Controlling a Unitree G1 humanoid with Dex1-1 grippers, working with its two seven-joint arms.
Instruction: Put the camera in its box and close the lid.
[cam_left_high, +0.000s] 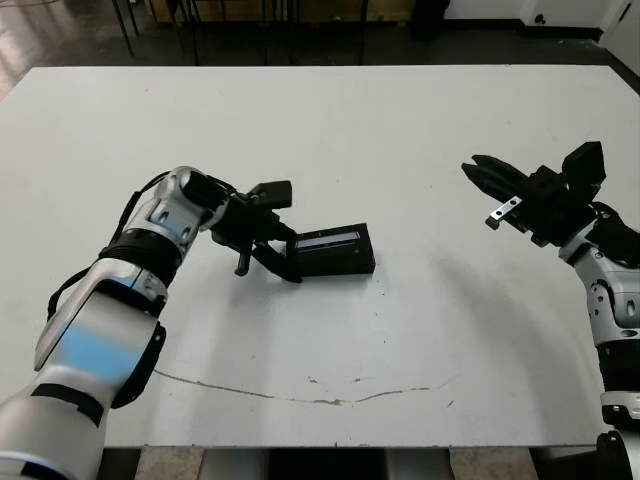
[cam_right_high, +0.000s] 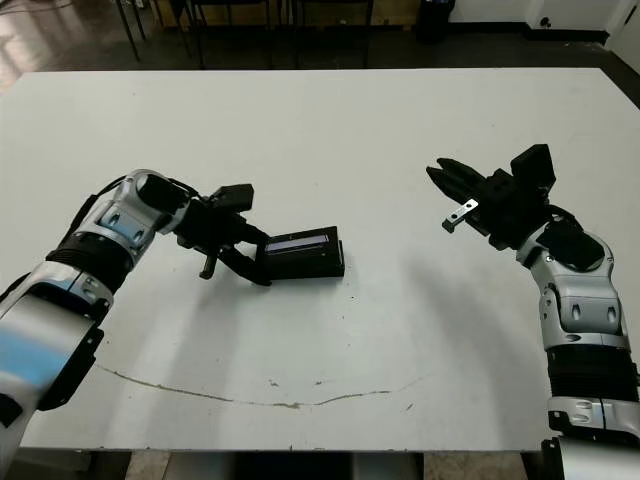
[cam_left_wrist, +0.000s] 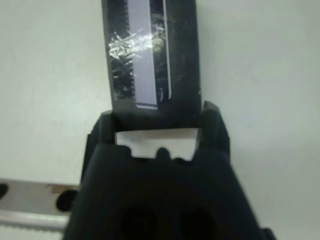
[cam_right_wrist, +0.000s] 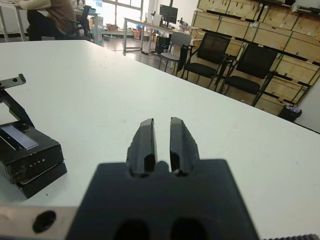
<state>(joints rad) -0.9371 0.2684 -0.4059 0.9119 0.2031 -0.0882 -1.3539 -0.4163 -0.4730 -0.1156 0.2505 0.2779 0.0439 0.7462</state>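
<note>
Left of the frame's centre, the left gripper (cam_left_high: 283, 262) pinches one short end of the lid (cam_left_high: 335, 243) atop the box (cam_left_high: 338, 264), long axis running left-right, while the right gripper (cam_left_high: 480, 173) hangs empty, nearly closed.

Bright even overhead light, soft shadows; left wrist view blurred, glare on the lid (cam_left_wrist: 150, 55)

Open white table, one small obstacle left of centre

The broad white table (cam_left_high: 400, 130) is bare except for the flat black lid with a pale grey panel (cam_left_high: 335, 250), laid on the shallow black box (cam_right_wrist: 42, 177); that stack's left end is blocked by the left gripper (cam_left_high: 275, 258), clamped there. Clear surface is left between the stack and the raised right gripper (cam_left_high: 478, 172), which is well apart.
</note>
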